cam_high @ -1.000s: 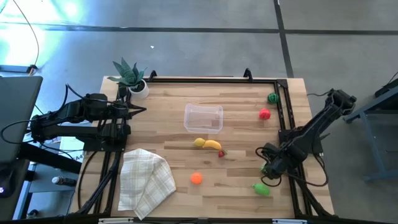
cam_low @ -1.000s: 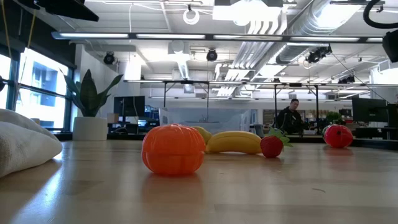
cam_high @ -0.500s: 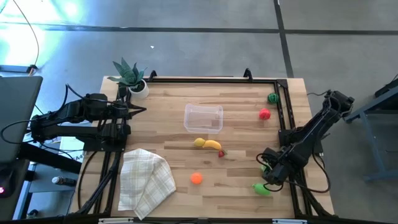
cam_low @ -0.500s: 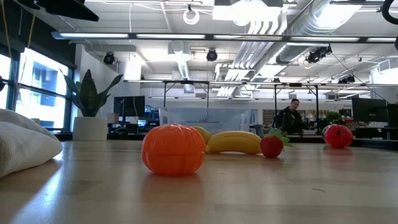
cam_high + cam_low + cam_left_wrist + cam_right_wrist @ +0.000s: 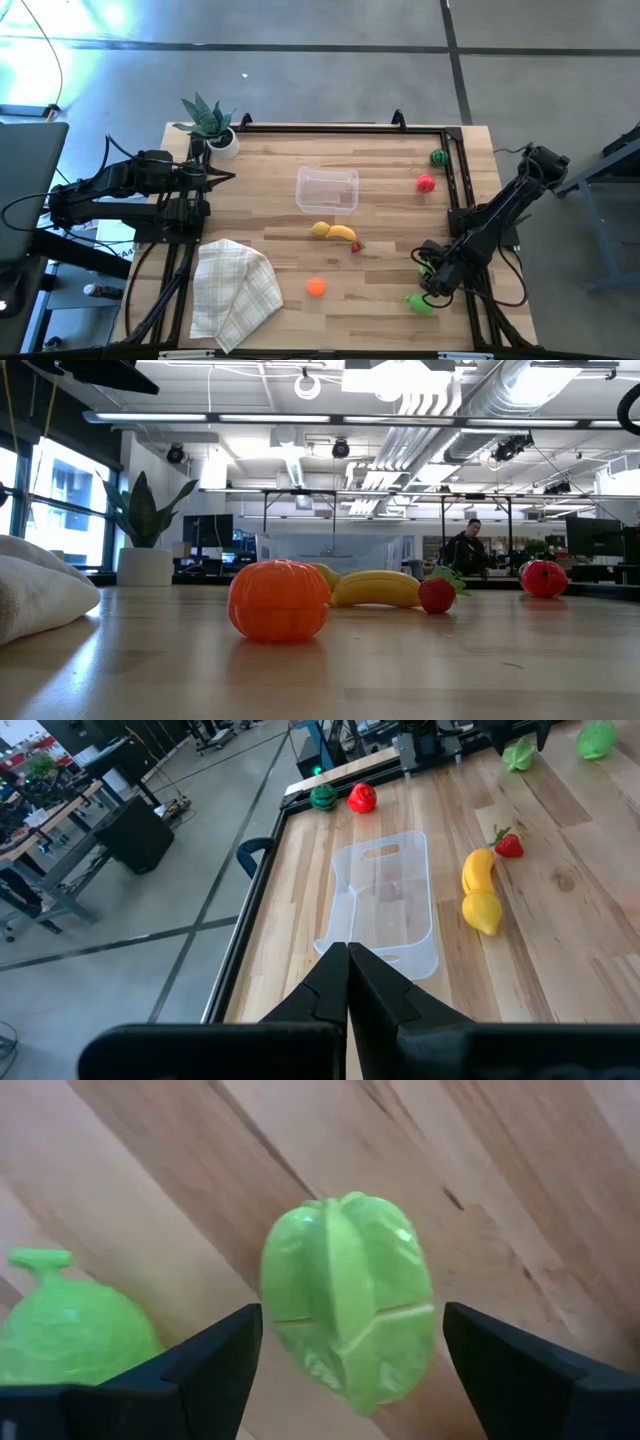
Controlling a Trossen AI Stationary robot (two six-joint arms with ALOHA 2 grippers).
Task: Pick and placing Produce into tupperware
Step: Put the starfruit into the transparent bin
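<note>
Item: tupperware [image 5: 327, 190], clear, empty, lying on the wooden table [image 5: 380, 300]; taken as landmark for every place below.

Produce, all outside the tupperware:
- Banana [image 5: 342, 233] and lemon [image 5: 320, 229], touching, just on the near side of it.
- Small strawberry-like piece [image 5: 355, 247], just beside the banana.
- Orange piece [image 5: 316, 287], farther toward the near edge.
- Red piece [image 5: 426, 183] and dark green piece [image 5: 438, 157], off to its right by the rail.
- Ribbed light-green piece [image 5: 347, 1300], well apart at the near right corner; a second green piece with a stem [image 5: 75, 1335] lies beside it.

Right gripper [image 5: 430, 272]: over the ribbed green piece, fingers spread wide, one each side, nothing held.

Left gripper [image 5: 347, 982]: fingers pressed together, empty, waiting at the left edge, pointing toward the tupperware.

Step in hand, as judged: grasp of the ribbed green piece. To do well: keep the piece centred between the fingers, lower until they straddle its widest part, close across the ribs, avoid nudging the stemmed neighbour. The ribbed body may roll or squirt out if pinched off-centre.
</note>
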